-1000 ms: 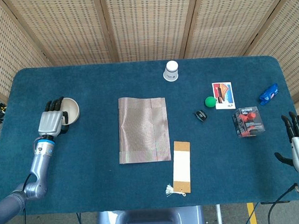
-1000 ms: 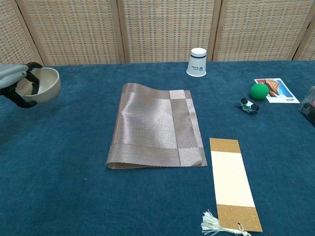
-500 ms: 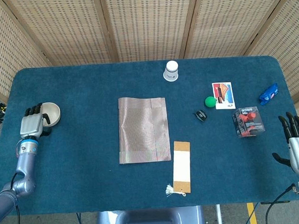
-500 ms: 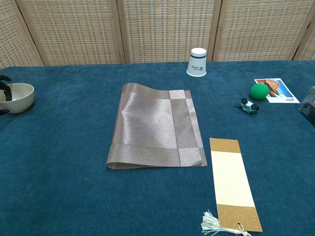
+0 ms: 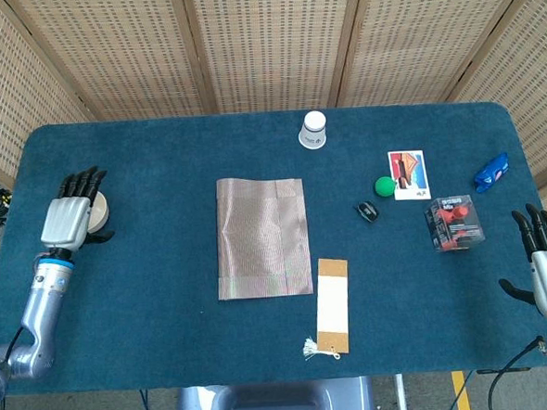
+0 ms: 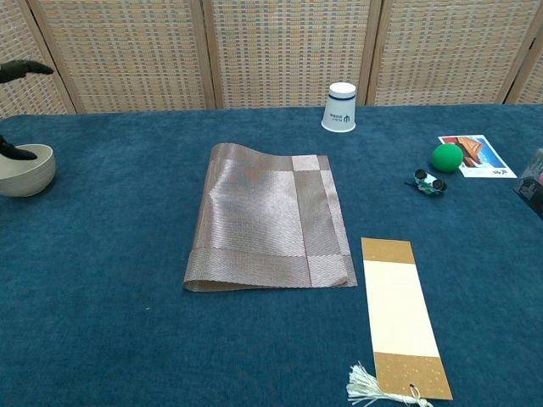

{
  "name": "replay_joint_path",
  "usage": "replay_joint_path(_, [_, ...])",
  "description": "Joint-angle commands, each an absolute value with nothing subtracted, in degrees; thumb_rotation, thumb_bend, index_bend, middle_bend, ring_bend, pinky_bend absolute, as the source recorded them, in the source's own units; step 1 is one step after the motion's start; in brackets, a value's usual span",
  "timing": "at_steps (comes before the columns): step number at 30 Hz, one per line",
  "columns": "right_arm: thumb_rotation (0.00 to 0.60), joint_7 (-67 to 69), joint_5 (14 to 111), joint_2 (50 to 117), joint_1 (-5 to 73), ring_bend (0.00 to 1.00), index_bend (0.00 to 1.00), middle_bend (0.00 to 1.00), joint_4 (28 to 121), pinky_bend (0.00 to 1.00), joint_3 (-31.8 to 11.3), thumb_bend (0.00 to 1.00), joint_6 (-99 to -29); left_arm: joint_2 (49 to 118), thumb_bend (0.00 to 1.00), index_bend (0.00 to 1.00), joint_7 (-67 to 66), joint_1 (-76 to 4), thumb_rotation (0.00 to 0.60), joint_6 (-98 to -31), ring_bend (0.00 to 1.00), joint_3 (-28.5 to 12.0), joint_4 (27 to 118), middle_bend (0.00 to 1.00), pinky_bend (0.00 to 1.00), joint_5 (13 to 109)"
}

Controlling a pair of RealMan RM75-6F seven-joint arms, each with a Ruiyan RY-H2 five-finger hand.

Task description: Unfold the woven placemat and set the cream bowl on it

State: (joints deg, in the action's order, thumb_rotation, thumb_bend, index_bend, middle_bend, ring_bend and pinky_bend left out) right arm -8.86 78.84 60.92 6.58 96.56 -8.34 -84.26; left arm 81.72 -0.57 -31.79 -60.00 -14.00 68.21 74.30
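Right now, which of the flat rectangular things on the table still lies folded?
The woven placemat at the table's middle, doubled with its fold at the left edge. The tasselled bookmark and picture card lie single-layered.

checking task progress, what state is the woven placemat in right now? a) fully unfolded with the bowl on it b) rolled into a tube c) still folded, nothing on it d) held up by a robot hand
c: the woven placemat lies folded flat mid-table with nothing on it, and the cream bowl sits far off to its left.
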Motion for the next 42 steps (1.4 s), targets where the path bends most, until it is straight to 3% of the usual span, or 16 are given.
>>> replay_joint_path(1, [0.6, -8.41, 78.98, 60.61, 6.45, 0.0, 0.06, 0.0, 96.74, 0.0, -8.44, 0.0, -84.53, 74.29, 0.23, 0.22, -1.63, -32.7, 0.6, -65.58, 0.0, -10.5, 83.0, 0.0, 0.0, 87.07])
replay_joint_path(3, [0.6, -7.95, 79.08, 60.35, 6.3, 0.0, 0.06, 0.0, 96.89, 0.0, -8.52, 0.0, -84.86, 73.75, 0.29, 0.31, -3.12, -34.68, 0.6, -64.31, 0.0, -9.63, 86.35, 0.0, 0.0, 90.35])
replay_joint_path(5, [0.6, -7.5, 79.23, 60.09, 6.14, 0.0, 0.06, 0.0, 96.97, 0.0, -8.55, 0.0, -85.13, 75.13, 0.31, 0.33, -3.35, -37.18, 0.6, -63.11, 0.0, -9.04, 87.54, 0.0, 0.0, 93.74])
replay_joint_path(17, [0.6, -6.07, 77.9, 59.51, 5.89, 0.0, 0.06, 0.0, 96.48, 0.0, -8.93, 0.0, -84.76, 88.35, 0.31, 0.34, -20.16, -48.51, 0.6, -47.88, 0.0, -7.26, 84.36, 0.0, 0.0, 94.81])
replay_joint_path(22, [0.6, -5.19, 76.23, 59.35, 6.11, 0.0, 0.06, 0.0, 95.84, 0.0, -9.51, 0.0, -83.8, 93.43, 0.37, 0.33, -27.47, -51.46, 0.6, -43.57, 0.0, -6.56, 81.06, 0.0, 0.0, 93.4])
replay_joint_path(42, [0.6, -3.27, 73.69, 58.82, 6.3, 0.0, 0.06, 0.0, 94.5, 0.0, -10.37, 0.0, -82.28, 105.38, 0.37, 0.3, -36.85, -58.41, 0.6, -39.04, 0.0, -6.53, 70.91, 0.0, 0.0, 91.93])
